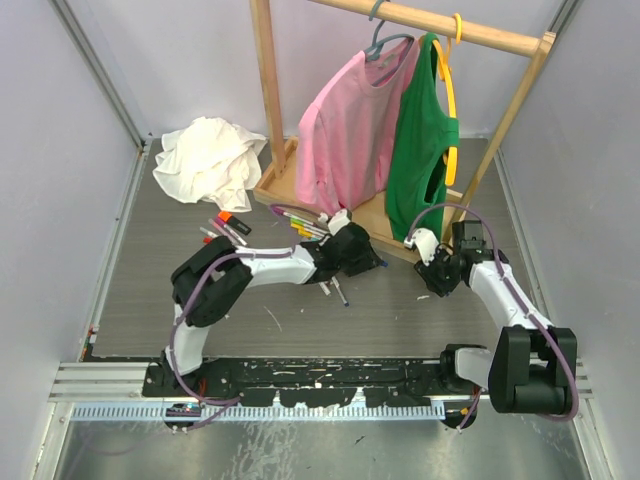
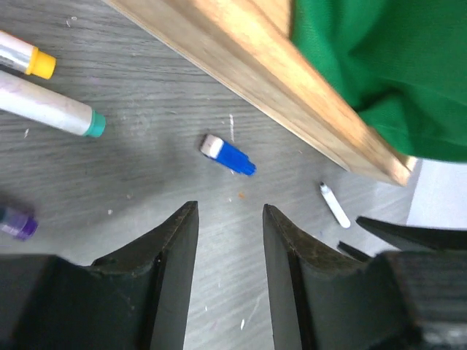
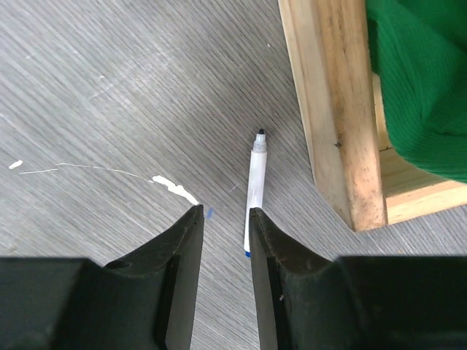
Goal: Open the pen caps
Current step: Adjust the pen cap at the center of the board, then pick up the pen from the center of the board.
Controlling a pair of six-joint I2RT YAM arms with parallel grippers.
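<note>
A blue pen cap [image 2: 228, 156] with a white end lies loose on the grey table just ahead of my left gripper [image 2: 230, 208], which is open and empty. Capped pens with yellow [image 2: 42, 64], green [image 2: 93, 124] and purple [image 2: 18, 222] ends lie to its left. A white uncapped pen [image 3: 255, 186] with a black tip lies on the table; its lower end passes under one finger of my open right gripper [image 3: 225, 210], and nothing sits between the jaws. From above, both grippers [image 1: 378, 262] [image 1: 432, 272] hover close together by the rack base, with more pens [image 1: 305, 222] behind the left arm.
A wooden clothes rack base [image 1: 275, 185] runs right behind both grippers, carrying a pink shirt [image 1: 345, 130] and a green top [image 1: 425, 150]. A crumpled white cloth [image 1: 210, 155] lies at the back left. Another pen [image 1: 340, 292] lies under the left arm.
</note>
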